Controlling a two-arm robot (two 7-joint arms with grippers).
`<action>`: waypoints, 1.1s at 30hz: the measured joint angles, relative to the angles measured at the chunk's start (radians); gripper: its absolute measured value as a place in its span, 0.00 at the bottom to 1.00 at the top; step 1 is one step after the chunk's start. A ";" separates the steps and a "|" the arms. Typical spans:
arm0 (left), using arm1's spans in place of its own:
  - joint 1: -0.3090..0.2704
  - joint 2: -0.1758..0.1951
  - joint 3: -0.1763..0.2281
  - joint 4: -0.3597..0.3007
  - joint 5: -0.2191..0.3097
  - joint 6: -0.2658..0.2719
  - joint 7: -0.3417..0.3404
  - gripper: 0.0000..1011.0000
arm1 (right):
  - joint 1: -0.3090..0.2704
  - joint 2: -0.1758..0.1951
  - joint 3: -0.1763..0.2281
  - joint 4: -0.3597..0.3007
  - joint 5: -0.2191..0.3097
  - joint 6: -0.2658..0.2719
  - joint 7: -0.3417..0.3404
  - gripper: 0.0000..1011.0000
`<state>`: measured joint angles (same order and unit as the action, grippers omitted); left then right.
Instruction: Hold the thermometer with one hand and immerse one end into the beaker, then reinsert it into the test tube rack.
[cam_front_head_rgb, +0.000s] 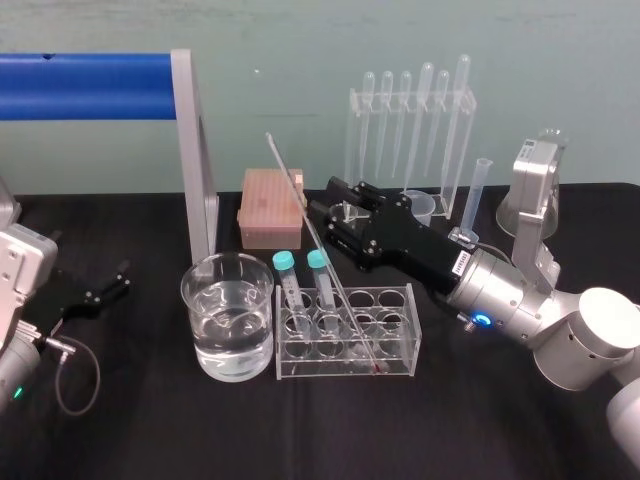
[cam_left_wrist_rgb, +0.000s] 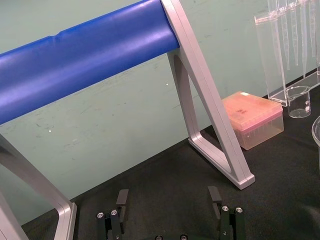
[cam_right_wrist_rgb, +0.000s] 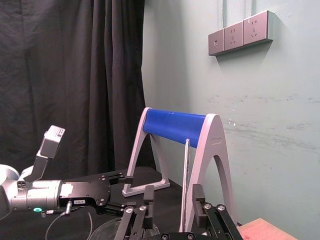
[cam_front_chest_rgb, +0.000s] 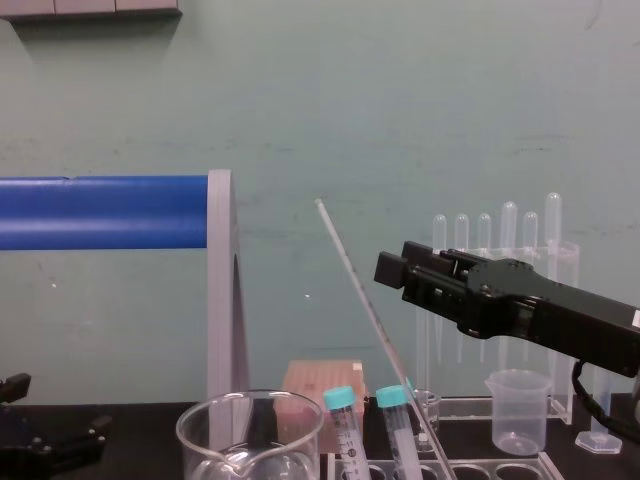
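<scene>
The left gripper (cam_front_head_rgb: 100, 288) is parked, jaws apart, empty. Beside the beaker (cam_front_head_rgb: 200, 310), the thermometer (cam_front_head_rgb: 280, 160) leans in the test tube rack (cam_front_head_rgb: 400, 350). It is likely light, brittle and slippery; a gentle mid-shaft grip is advised. The right gripper (cam_front_head_rgb: 325, 205) is spread open at the shaft, nothing clamped.

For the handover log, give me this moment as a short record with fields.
thermometer: leaning, lower end in the test tube rack
right gripper: open, fingertips just short of the thermometer, not closed on it
left gripper: open, parked at the table's left
beaker: left of the rack, holds clear liquid
rack contents: two teal-capped tubes at its left end
</scene>
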<state>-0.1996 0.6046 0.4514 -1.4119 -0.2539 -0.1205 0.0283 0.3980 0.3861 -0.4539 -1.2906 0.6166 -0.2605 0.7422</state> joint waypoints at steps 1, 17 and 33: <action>0.000 0.000 0.000 0.000 0.000 0.000 0.000 1.00 | 0.000 0.000 0.000 0.000 0.000 0.000 0.000 0.48; 0.000 0.000 0.000 0.000 0.000 0.000 0.000 1.00 | -0.009 0.004 0.010 -0.017 -0.010 -0.002 -0.026 0.95; 0.000 0.000 0.000 0.000 0.000 0.000 0.000 1.00 | -0.214 0.079 0.146 -0.135 -0.295 0.271 -0.611 0.99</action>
<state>-0.1995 0.6047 0.4514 -1.4120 -0.2539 -0.1205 0.0283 0.1840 0.4646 -0.3074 -1.4258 0.3220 0.0108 0.1312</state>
